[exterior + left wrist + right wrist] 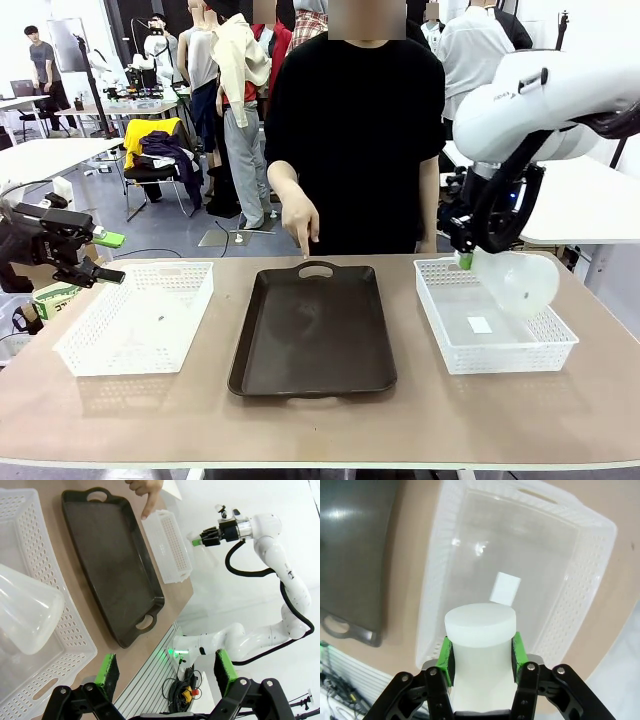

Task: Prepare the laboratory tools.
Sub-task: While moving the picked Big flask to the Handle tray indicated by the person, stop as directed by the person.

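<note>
Frosted-white flask (pixel 480 622), neck clamped in my right pincer (pixel 481 655), hangs tilted over the right basket (pixel 495 352). Second flask (pixel 25 612) lies in the left basket (pixel 75 645); my left pincer (pixel 166 672) is open and empty nearby. Brown tray (pixel 312 330) sits bare on the tabletop (pixel 400 420), with the person's hand (pixel 300 215) pointing at it. Early stage, I judge: neither flask is set out yet. Count: two flasks, two baskets, one tray.
</note>
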`<act>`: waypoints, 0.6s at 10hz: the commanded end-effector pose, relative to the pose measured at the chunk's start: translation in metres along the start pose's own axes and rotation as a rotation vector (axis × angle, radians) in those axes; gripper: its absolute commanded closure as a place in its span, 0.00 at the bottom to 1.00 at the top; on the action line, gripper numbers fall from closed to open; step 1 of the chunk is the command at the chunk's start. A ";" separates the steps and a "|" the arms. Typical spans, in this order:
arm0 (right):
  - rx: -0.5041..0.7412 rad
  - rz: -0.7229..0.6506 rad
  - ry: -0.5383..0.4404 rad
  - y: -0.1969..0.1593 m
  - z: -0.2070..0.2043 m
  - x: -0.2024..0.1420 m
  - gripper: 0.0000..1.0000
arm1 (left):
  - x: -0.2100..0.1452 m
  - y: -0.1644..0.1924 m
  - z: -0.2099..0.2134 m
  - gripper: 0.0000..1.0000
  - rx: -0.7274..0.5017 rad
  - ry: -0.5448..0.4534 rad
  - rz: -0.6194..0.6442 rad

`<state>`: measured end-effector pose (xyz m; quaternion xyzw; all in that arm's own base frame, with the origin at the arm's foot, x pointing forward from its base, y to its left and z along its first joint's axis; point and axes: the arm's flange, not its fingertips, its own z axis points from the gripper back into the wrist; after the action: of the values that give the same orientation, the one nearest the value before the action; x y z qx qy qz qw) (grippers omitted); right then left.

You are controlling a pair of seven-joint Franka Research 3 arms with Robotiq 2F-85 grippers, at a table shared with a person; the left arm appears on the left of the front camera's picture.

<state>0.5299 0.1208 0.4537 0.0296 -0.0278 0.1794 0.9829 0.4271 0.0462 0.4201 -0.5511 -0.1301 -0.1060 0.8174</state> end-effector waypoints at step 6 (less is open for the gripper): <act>0.052 0.133 -0.006 0.164 0.053 0.064 1.00 | 0.000 -0.001 0.002 0.00 -0.004 -0.007 -0.004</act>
<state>0.5102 0.2771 0.5166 0.0531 -0.0424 0.2383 0.9688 0.4271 0.0462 0.4201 -0.5509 -0.1301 -0.1059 0.8175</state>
